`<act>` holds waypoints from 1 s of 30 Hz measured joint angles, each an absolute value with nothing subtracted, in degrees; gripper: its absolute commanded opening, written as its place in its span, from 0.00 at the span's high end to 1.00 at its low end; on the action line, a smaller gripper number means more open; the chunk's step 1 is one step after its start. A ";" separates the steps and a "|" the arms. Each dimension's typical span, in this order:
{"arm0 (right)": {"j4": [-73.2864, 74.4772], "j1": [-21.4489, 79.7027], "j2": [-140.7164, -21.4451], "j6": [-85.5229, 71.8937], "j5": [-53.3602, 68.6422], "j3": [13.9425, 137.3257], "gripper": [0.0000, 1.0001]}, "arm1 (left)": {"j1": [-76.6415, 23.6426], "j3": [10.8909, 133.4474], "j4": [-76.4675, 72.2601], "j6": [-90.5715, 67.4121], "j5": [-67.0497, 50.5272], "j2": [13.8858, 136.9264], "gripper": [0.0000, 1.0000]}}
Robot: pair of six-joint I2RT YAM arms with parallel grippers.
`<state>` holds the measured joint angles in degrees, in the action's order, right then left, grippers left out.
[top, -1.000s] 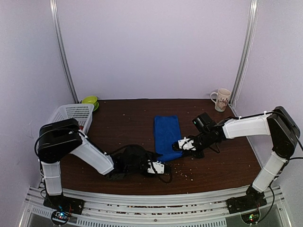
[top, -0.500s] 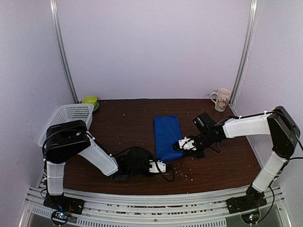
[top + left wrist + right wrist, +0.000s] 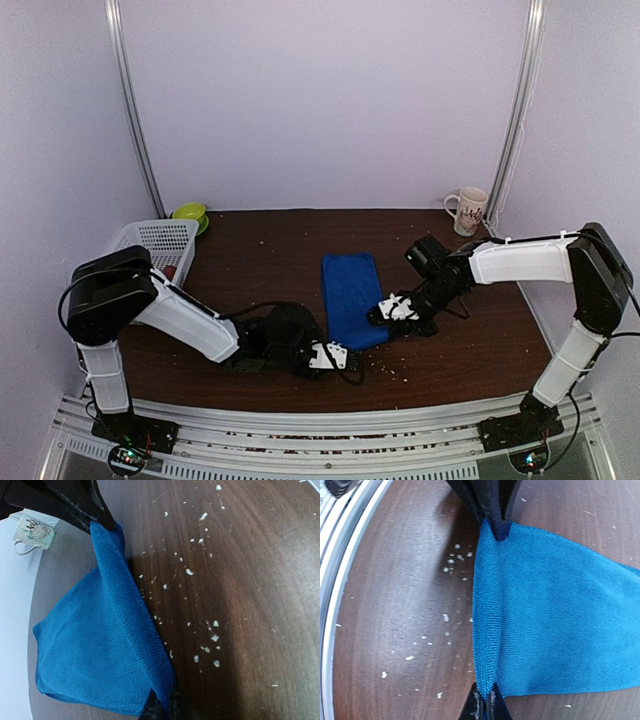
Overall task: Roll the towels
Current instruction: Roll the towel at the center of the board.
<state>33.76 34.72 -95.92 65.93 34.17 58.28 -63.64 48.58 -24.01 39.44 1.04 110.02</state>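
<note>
Royal blue cloth towel (image 3: 351, 290): our left end effector (image 3: 162, 709) just pinched its near corner, matching the clenched right end effector (image 3: 485, 705); we can start rolling.

Overhead camera looks down from the near side; both close wrist cameras seemingly share the blue towel (image 3: 352, 295) (image 3: 95, 650) (image 3: 555, 615).

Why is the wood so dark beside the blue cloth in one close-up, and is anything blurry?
Left wrist view: the lifted royal blue cloth towel casts a shadow on the brown wooden table beside it; the white patterned mug in the bright corner looks soft. Right wrist view: the towel's weave is sharp. Top external view: evenly lit, lilac-tinted, slightly grainy.
</note>
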 measured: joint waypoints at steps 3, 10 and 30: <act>36.18 35.27 -96.49 66.28 34.79 58.92 1.00 | -62.96 49.21 -21.45 38.26 -1.61 109.86 0.91; 37.28 35.38 -99.70 64.40 34.85 60.90 1.00 | -60.27 49.84 -19.55 36.21 -4.34 109.62 0.90; 35.16 34.61 -101.43 59.09 30.17 62.28 1.00 | -56.93 50.37 -15.66 34.76 -11.11 107.39 0.87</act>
